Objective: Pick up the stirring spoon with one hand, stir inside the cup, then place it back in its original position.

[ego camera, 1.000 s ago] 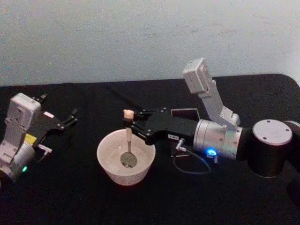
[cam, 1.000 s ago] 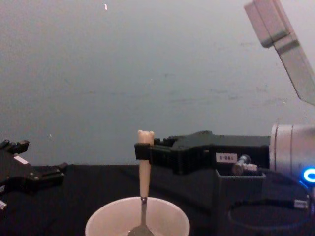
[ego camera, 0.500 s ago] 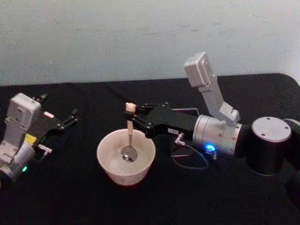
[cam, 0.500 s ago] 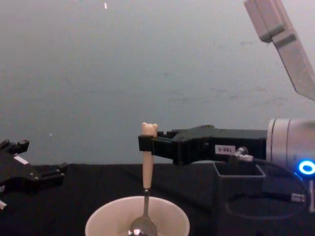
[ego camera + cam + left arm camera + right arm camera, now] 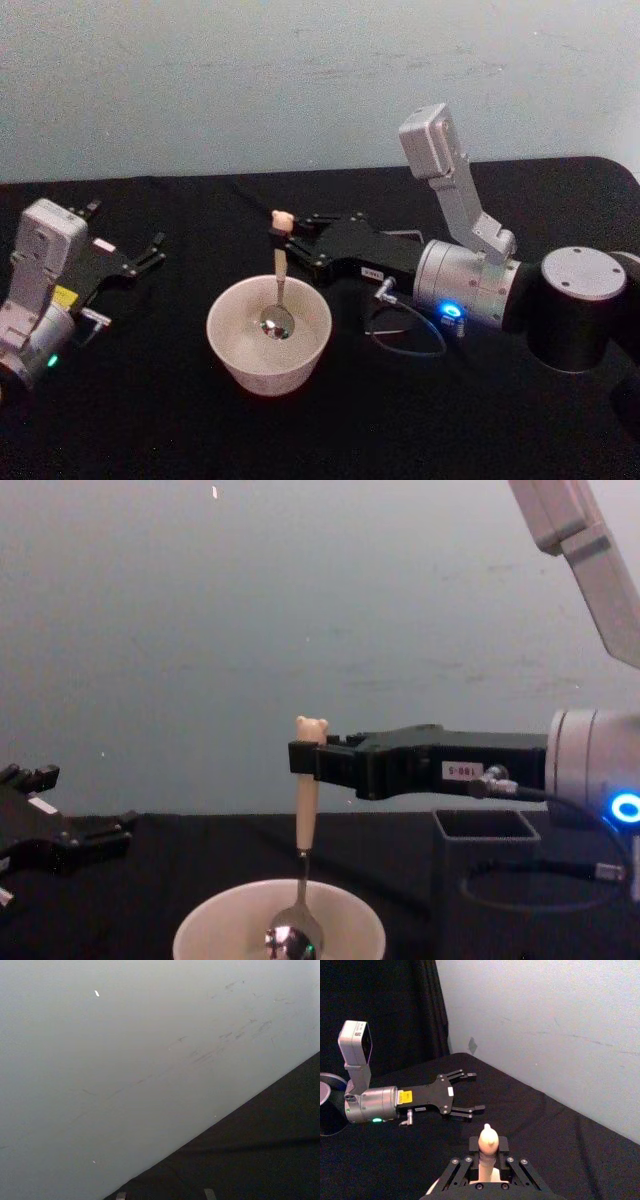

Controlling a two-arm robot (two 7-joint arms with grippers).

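The spoon (image 5: pixel 279 275) stood in the cup (image 5: pixel 250 362).
Its metal bowl was low inside the cup, the handle almost upright, bear head on top, pinched by the jaws of the right gripper (image 5: pixel 285 238). The left gripper (image 5: pixel 152 252) lay aside, jaws spread.

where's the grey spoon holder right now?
The dark grey holder stands right of the cup in the chest view, just below the right hand holding the stirring spoon.
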